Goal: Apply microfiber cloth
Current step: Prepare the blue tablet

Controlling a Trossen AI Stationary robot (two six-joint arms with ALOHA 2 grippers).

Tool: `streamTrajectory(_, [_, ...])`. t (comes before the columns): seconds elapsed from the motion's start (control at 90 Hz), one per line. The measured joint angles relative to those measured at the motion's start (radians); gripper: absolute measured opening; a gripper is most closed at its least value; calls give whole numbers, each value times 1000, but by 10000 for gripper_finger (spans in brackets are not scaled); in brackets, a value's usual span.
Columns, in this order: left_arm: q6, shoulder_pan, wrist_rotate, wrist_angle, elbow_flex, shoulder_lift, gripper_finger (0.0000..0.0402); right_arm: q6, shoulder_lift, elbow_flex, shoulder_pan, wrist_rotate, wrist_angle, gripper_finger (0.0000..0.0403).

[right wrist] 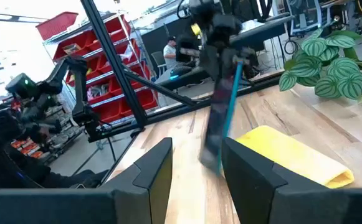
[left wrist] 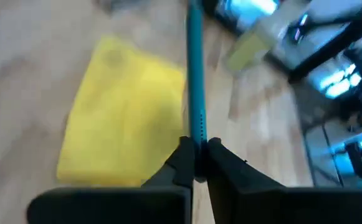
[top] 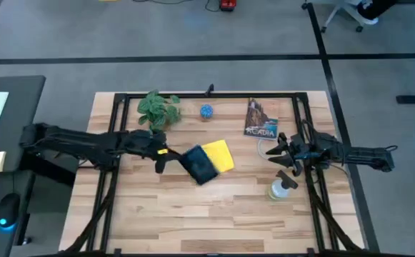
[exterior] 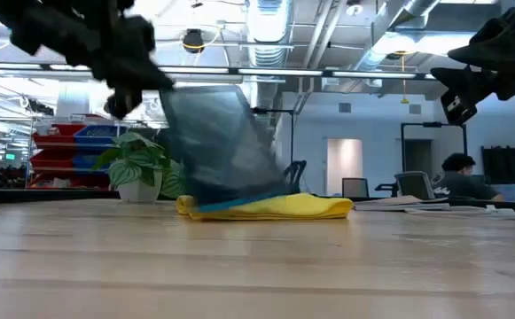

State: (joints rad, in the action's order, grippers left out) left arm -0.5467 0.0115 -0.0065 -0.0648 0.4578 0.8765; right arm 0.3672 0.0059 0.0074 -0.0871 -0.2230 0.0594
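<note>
Left hand [top: 166, 153] is pinching the thin edge of the flat dark tablet with a teal rim [top: 198, 165], its two fingers [left wrist: 184, 163] closed tight on that edge in the left wrist view. It is holding the tablet tilted up off the pale wooden bench [top: 193, 221], with the tablet's lower edge down at the bright yellow microfiber cloth [top: 219, 155] (the low view is showing the tablet leaning steeply, its bottom meeting the cloth).

The cloth is lying flat near the middle of the bench, partly under the tablet and sticking out past it on the side toward the right arm. In the low view it is sitting as a low, folded yellow strip [exterior: 275, 206] on the wood.

Right hand [top: 282, 153] is hovering over the right part of the bench, well apart from the cloth, with its fingers spread wide and holding nothing; in its own wrist view the gap between the fingers [right wrist: 159, 168] is framing the tablet [right wrist: 221, 124].

A small green leafy potted plant [top: 158, 110] and a little blue ball [top: 206, 111] are standing along the far edge, a printed card reading ACADIA [top: 261, 118] is lying near the right hand, and a clear spray bottle [top: 280, 188] is standing just beside that arm.
</note>
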Motion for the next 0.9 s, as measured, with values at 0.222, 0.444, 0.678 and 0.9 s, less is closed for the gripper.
streamTrajectory(0.222, [91,12,-30,-74,1,-59,4,0,0,0,0,0,0,127])
streamTrajectory(0.444, [-48,8,0,211,1,-58,2,0,0,0,0,0,0,127])
streamTrajectory(0.678, [-315,-77,41,494,-38,-33,3,0,0,0,0,0,0,127])
streamTrajectory(0.9, [-452,-104,57,302,-121,57,84,0,0,0,0,0,0,127])
